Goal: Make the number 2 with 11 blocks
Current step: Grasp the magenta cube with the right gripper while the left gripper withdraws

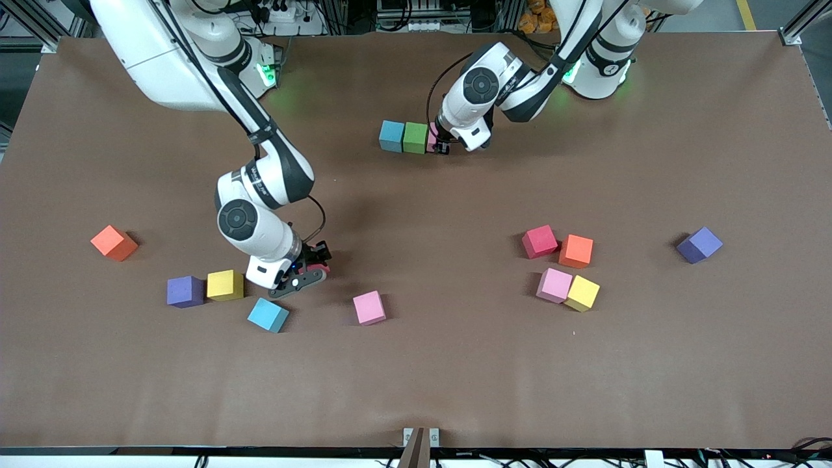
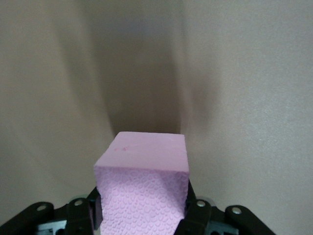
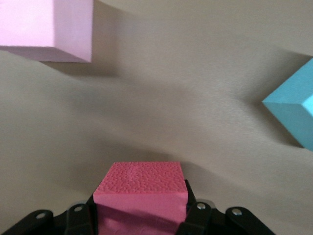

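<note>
A pink cube [image 2: 143, 182] is sitting between the two black fingers [image 2: 196, 214] of the left gripper [image 2: 143, 215], which are pressing on its sides. The brown table [image 2: 254, 98] is lying underneath.

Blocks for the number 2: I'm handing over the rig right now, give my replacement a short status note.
Left gripper: shut on a pink foam cube, set at the end of the row beside the green foam cube and light blue foam cube, near the arm bases.
Right gripper: shut on a red foam cube, low at the table, near a loose light blue cube and a loose pink cube.
Done: top row of three, once the left jaws let go.
Left: eight cubes to place. Loose blocks lie in two groups toward either end of the table; leave the purple cubes.
</note>
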Action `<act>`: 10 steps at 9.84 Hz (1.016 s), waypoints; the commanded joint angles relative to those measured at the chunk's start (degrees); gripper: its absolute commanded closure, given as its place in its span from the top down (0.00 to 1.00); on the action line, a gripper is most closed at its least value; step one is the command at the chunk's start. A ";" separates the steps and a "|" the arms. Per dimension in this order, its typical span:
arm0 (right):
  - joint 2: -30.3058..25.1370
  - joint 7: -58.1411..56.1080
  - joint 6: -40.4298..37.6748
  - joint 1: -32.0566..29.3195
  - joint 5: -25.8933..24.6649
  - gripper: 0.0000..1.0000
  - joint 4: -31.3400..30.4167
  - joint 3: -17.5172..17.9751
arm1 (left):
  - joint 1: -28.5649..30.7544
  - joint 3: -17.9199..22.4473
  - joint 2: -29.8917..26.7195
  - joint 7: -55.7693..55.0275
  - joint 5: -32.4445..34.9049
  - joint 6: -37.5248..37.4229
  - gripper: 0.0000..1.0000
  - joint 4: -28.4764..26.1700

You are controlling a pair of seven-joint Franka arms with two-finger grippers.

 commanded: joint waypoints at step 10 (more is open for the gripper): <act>-2.76 23.55 -0.14 7.00 1.08 0.18 -0.82 4.21 | -0.87 0.11 2.59 -0.89 0.45 2.03 0.00 0.85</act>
